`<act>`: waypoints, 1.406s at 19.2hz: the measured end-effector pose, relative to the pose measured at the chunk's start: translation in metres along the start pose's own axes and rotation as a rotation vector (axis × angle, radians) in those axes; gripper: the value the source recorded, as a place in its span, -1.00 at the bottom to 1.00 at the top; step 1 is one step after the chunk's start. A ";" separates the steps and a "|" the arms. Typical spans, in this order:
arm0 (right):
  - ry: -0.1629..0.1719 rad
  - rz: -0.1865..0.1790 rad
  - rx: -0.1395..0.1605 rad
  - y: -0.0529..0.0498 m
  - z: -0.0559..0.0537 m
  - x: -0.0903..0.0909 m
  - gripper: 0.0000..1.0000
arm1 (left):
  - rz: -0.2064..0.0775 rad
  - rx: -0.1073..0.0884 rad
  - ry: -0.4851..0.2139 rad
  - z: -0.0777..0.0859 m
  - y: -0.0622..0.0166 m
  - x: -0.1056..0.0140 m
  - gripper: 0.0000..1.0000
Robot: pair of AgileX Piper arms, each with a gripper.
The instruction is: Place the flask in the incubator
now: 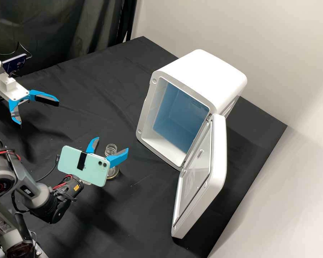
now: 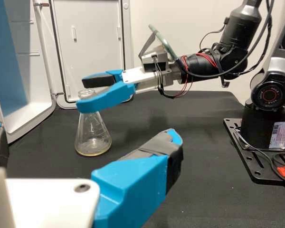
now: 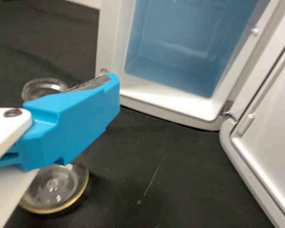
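A clear, empty conical flask point(image 1: 113, 173) stands upright on the black bench, left of the incubator. My right gripper point(image 1: 111, 147) is open, with one blue finger on each side of the flask's neck. The left wrist view shows that gripper point(image 2: 83, 94) straddling the flask point(image 2: 92, 137) from the side. In the right wrist view, one finger point(image 3: 71, 121) lies over the flask point(image 3: 52, 187). The white incubator point(image 1: 201, 79) has a blue inside, and its door point(image 1: 204, 168) hangs wide open toward the front. My left gripper point(image 1: 37, 113) hovers open and empty at the far left.
A mint-green phone point(image 1: 84, 165) is strapped to the right arm's wrist. The right arm's base and a black mounting plate point(image 2: 261, 152) sit at the bench's near left. The bench's edge runs close behind and right of the incubator.
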 end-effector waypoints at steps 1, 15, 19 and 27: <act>-0.004 -0.013 0.000 -0.001 0.002 0.000 1.00 | 0.000 0.000 0.000 0.000 0.0000 0.000 1.00; -0.070 -0.113 0.061 -0.017 0.020 0.003 1.00 | 0.007 0.007 -0.005 0.002 0.0014 0.000 1.00; -0.054 -0.137 0.065 -0.021 0.019 0.010 1.00 | 0.006 0.007 -0.008 0.002 0.0013 0.000 1.00; -0.080 -0.116 0.084 -0.020 0.022 0.024 1.00 | 0.006 0.007 -0.008 0.002 0.0013 0.000 1.00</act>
